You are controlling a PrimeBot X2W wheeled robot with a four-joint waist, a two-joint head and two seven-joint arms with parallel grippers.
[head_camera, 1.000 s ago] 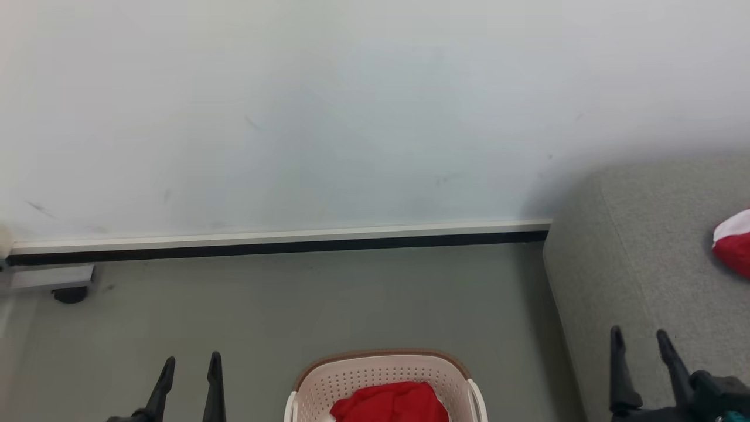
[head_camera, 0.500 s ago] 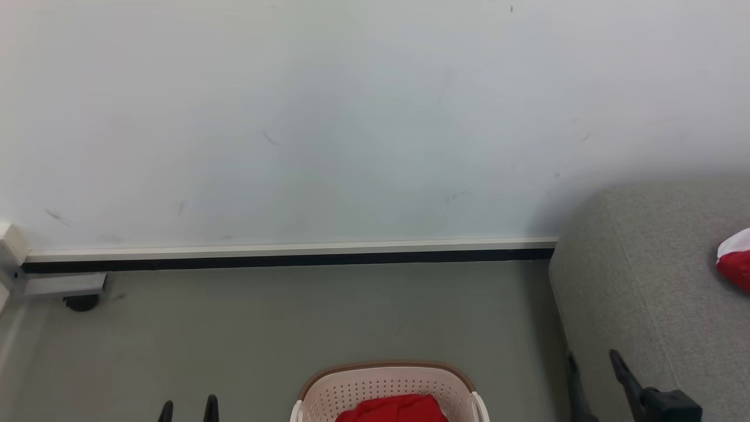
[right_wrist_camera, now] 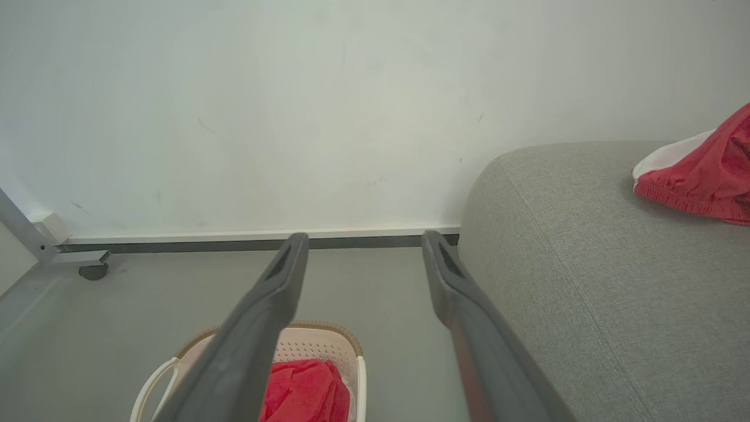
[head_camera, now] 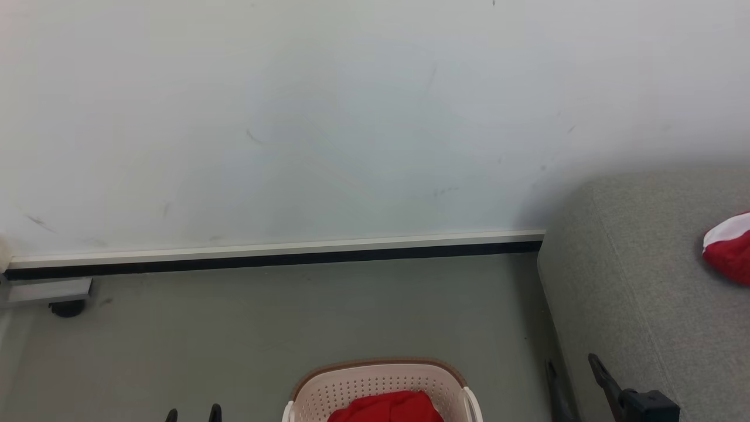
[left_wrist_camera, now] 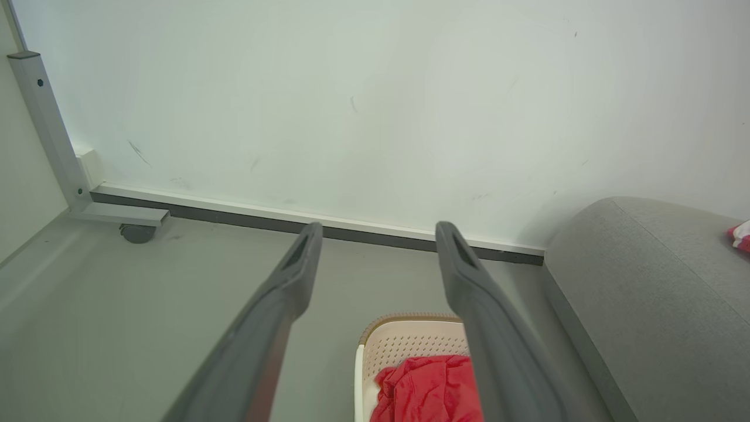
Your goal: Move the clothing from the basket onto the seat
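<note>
Head view from above, facing forward and down at wall (head_camera: 351, 117) and floor (head_camera: 293, 316), both wrist views lower, nearer the floor, facing the same wall, all three sharing basket (head_camera: 363, 387) and seat (head_camera: 644, 293) corner.

Perforated matt plastic basket (head_camera: 375, 384) with woven-look brown rim; soft crumpled red cloth clothing (head_camera: 387, 408); coarse grey woven upholstery on the seat (head_camera: 644, 293); smooth matt floor (head_camera: 293, 322)

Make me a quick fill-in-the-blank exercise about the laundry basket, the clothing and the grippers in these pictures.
1. The basket stands on the ____.
2. The clothing in it is mainly ____ in colour.
3. The left gripper and the right gripper are both ____ and empty.
4. On the seat lies a second garment, red and ____.
Missing words: floor; red; open; white.
</note>
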